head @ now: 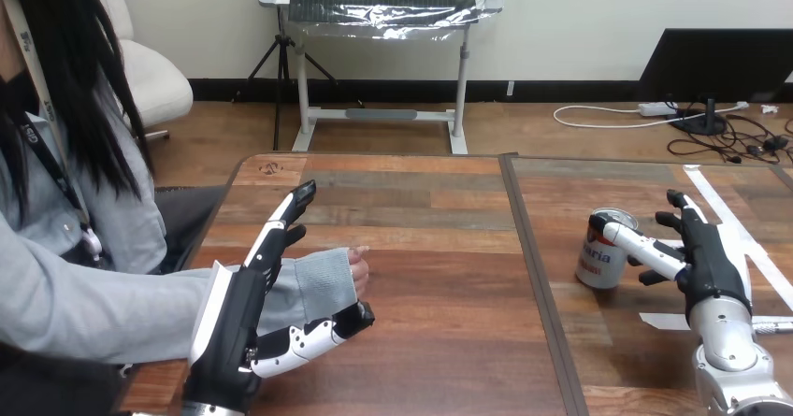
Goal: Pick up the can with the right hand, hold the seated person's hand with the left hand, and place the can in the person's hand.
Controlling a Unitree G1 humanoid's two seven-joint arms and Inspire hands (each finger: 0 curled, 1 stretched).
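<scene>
Now | red-and-white metal can [599, 265] upright | right hand [715, 266]: fingers open, thumb touching can | left hand [229, 321]: fingers straight beside person's hand [358, 271]

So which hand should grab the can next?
The right hand. It sits right at the can, on the right side of the table. The left hand is far off at the left, by the person's hand, so it would have to cross the whole table.
</scene>
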